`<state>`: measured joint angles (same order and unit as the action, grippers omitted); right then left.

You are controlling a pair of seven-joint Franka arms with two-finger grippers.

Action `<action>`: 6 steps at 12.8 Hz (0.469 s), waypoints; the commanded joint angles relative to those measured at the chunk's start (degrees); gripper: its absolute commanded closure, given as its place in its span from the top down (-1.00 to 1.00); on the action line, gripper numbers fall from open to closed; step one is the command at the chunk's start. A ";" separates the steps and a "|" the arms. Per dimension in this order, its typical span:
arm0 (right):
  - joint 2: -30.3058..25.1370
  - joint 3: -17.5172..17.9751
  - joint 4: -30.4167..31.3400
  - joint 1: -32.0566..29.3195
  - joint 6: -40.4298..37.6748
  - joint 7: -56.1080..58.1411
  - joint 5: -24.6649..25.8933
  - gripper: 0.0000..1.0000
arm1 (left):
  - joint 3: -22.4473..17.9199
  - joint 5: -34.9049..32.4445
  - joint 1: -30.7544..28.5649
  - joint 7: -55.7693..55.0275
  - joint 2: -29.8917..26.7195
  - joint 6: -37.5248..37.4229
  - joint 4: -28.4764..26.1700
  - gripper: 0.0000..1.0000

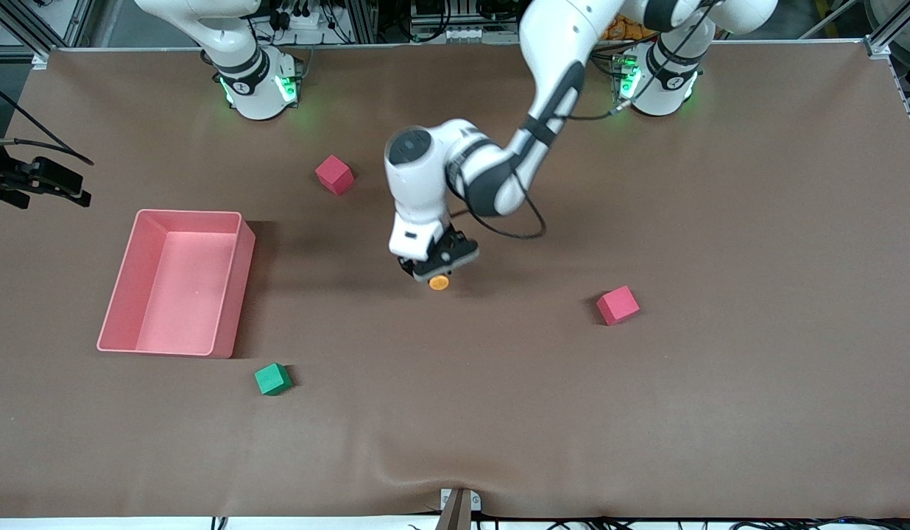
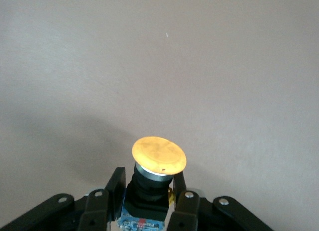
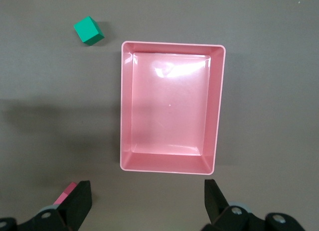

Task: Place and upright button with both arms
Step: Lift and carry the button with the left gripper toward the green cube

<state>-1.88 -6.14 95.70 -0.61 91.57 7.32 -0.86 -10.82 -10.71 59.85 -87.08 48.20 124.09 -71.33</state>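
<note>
The button (image 1: 439,283), with a round orange cap on a black body, sticks out of my left gripper (image 1: 431,274) near the middle of the table, low over the brown cloth. In the left wrist view the gripper (image 2: 148,183) is shut on the button's black body, and the orange cap (image 2: 159,155) points away from the wrist toward the cloth. My right gripper (image 3: 147,193) is open and holds nothing. It hangs high over the cloth beside the pink bin (image 3: 215,106), at the side toward the robots' bases.
The pink bin (image 1: 234,294) stands toward the right arm's end of the table. A green cube (image 1: 272,379) lies nearer the front camera than the bin. One pink cube (image 1: 334,174) lies near the right arm's base, another (image 1: 618,305) toward the left arm's end.
</note>
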 commanded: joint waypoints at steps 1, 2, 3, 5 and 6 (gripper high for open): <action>-1.02 0.60 -1.47 -0.71 -0.61 -0.55 0.95 1.00 | -1.75 -12.79 4.99 -10.18 0.22 -6.98 -1.44 -0.90; -0.93 0.60 -2.09 -0.80 -0.61 -0.64 1.04 1.00 | -1.66 -17.02 6.14 -15.52 0.32 -8.32 -1.53 -0.89; -0.93 0.60 -2.79 -0.71 -0.52 -0.72 0.95 1.00 | -1.66 -19.76 7.02 -20.62 0.75 -8.86 -1.71 -0.89; -0.85 0.69 -3.85 -0.45 -0.61 -0.64 0.95 1.00 | -1.75 -23.03 9.39 -25.84 0.93 -12.71 -1.88 -0.89; -0.67 0.69 -3.94 -0.45 -0.61 -0.38 0.95 1.00 | -1.75 -23.65 9.93 -29.60 1.02 -13.25 -1.71 -0.89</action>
<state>-2.29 -6.08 92.63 -0.61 91.56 7.29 -0.86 -11.33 -31.96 67.90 -111.51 49.31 112.84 -73.06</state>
